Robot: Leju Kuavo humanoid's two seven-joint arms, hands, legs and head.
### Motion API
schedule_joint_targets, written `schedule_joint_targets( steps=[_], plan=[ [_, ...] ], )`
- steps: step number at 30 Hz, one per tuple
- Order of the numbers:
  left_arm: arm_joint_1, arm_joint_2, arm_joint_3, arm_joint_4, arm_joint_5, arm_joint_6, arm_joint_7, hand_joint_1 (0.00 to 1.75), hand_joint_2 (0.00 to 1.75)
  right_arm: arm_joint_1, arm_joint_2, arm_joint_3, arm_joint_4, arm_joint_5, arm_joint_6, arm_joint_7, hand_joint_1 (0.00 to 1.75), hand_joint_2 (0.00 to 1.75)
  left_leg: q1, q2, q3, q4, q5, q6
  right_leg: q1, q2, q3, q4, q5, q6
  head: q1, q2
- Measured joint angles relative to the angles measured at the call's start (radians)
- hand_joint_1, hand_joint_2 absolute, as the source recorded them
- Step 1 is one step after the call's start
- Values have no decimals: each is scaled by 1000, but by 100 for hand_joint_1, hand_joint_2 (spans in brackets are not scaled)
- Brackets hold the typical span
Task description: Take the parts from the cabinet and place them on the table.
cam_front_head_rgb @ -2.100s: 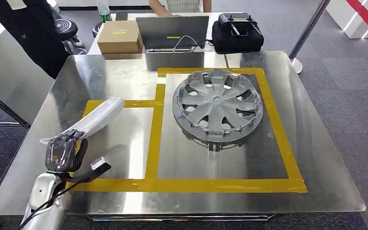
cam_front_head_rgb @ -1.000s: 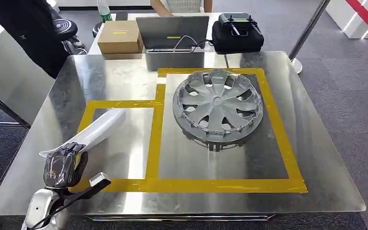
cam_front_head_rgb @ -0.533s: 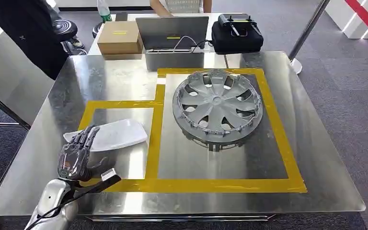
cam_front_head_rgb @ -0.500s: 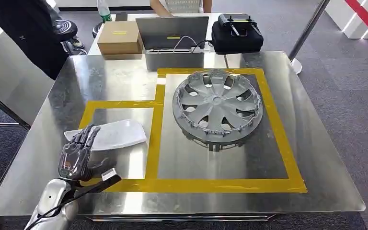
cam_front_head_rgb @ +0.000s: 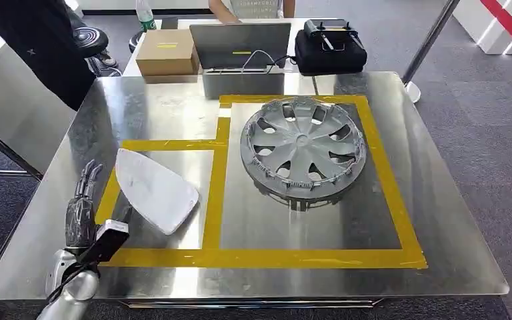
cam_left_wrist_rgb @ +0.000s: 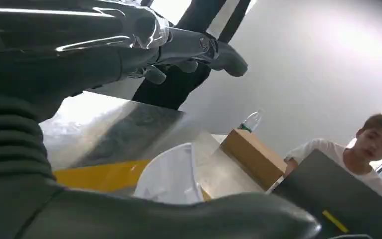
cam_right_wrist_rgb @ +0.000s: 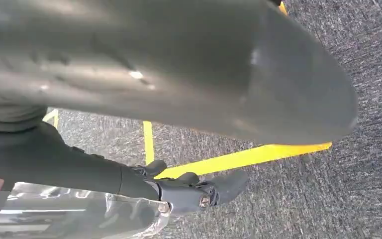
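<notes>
A white teardrop-shaped panel part (cam_front_head_rgb: 154, 189) lies flat on the steel table (cam_front_head_rgb: 440, 220), inside the smaller yellow-taped square at the near left, its pointed end toward the far left and its rounded end toward the near right, close to the yellow tape (cam_front_head_rgb: 215, 193) that divides the two squares. The left hand (cam_front_head_rgb: 83, 207) stands just left of the part, over the left strip of tape, with its fingers (cam_front_head_rgb: 91, 175) straight and apart, pointing away from the robot and holding nothing; it does not touch the part. In the left wrist view the same hand (cam_left_wrist_rgb: 129, 45) is stretched out with nothing in it, and the white part (cam_left_wrist_rgb: 171, 174) lies on the table beyond it. A grey wheel cover (cam_front_head_rgb: 303, 148) rests in the larger taped square to the right, well apart from the white part. The right hand (cam_right_wrist_rgb: 179, 191) hangs over grey carpet crossed by yellow floor lines; its fingers appear loosely extended with nothing in them, though the view is close and partly blocked. Beyond the far edge of the table stand a cardboard box (cam_front_head_rgb: 167, 51), an open laptop (cam_front_head_rgb: 241, 47) and a black case (cam_front_head_rgb: 329, 45), with a person (cam_front_head_rgb: 33, 40) in dark clothes at the far left.
</notes>
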Motion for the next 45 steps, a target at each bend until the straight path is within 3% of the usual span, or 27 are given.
schedule_joint_targets(
  steps=[19,21,22,23,26,28,29,30,33,35,36,37,39,40,41,42,43,45],
  plan=[
    [22,-6,27,-59,-7,-8,-9,0,0,0,1,-8,0,0,0,-1,0,0,0,0,1,0,0,0,0,0,1,0,0,0,0,0],
    [30,-10,37,-72,116,-100,-88,0,0,0,1,-8,0,2,0,-4,0,0,0,0,1,0,0,0,0,0,1,0,0,0,0,0],
    [40,-14,45,-95,221,-162,-123,0,0,0,1,-8,0,5,0,-6,0,0,0,1,1,0,0,0,0,0,1,0,0,0,0,0],
    [59,-21,51,-146,393,-246,-146,0,0,2,1,-8,0,8,0,-8,0,0,0,1,1,0,0,0,0,1,1,0,0,0,0,0],
    [90,-50,94,-282,660,-483,-160,0,0,5,-1,-8,0,13,3,-9,0,0,0,1,1,0,-1,0,0,1,1,0,-1,1,0,0],
    [110,-79,141,-366,705,-622,-162,0,0,4,-1,-8,0,15,6,-9,0,0,0,0,1,0,-2,1,0,0,1,0,-1,1,0,0],
    [116,-94,160,-398,705,-661,-163,0,0,4,-1,-8,0,15,7,-9,0,0,-1,0,1,1,-3,1,-1,0,2,-1,-1,2,0,0],
    [119,-108,174,-423,697,-683,-163,0,0,4,0,-8,0,15,8,-9,0,0,-4,0,0,5,-7,10,-5,0,2,-4,0,5,0,0],
    [123,-123,194,-471,668,-699,-163,0,0,4,1,-8,0,16,10,-8,0,0,-7,0,2,6,-6,16,-8,0,5,-5,3,12,0,0],
    [126,-126,195,-487,642,-698,-163,0,0,3,1,-8,0,16,10,-8,0,0,-6,0,10,-13,14,30,-5,1,12,-17,12,24,-2,0],
    [125,-131,192,-491,635,-690,-163,0,0,3,0,-8,0,16,10,-8,0,0,4,7,24,-31,27,30,-7,-1,7,-7,-1,23,0,0],
    [124,-134,190,-492,629,-685,-163,0,0,3,0,-8,0,17,10,-8,0,0,6,6,24,-36,32,36,-6,-2,-4,23,-32,25,2,0],
    [132,-139,188,-494,624,-680,-163,0,0,2,-2,-8,0,17,10,-8,0,0,9,10,19,-36,35,37,-9,-2,-64,172,-114,34,3,0],
    [136,-140,188,-495,624,-680,-163,0,0,3,-4,-8,0,18,10,-8,0,0,10,12,16,-35,35,36,-10,-2,-92,242,-140,40,2,0],
    [140,-142,187,-495,624,-679,-163,0,0,4,-4,-8,0,18,10,-8,0,0,12,12,15,-34,36,34,-12,-3,-103,279,-144,44,3,0],
    [143,-142,187,-495,624,-678,-163,0,0,4,-5,-8,0,19,9,-8,0,0,14,13,15,-34,37,32,-16,-3,-90,262,-124,47,2,0],
    [146,-142,186,-495,626,-678,-163,0,0,4,-6,-8,0,20,10,-8,0,0,17,13,15,-31,37,28,-20,-3,-53,200,-86,51,2,0],
    [149,-143,185,-498,628,-678,-163,0,0,3,-10,-8,0,21,10,-9,0,0,24,12,11,-16,29,11,-32,-7,52,12,-16,63,3,0]
  ],
)
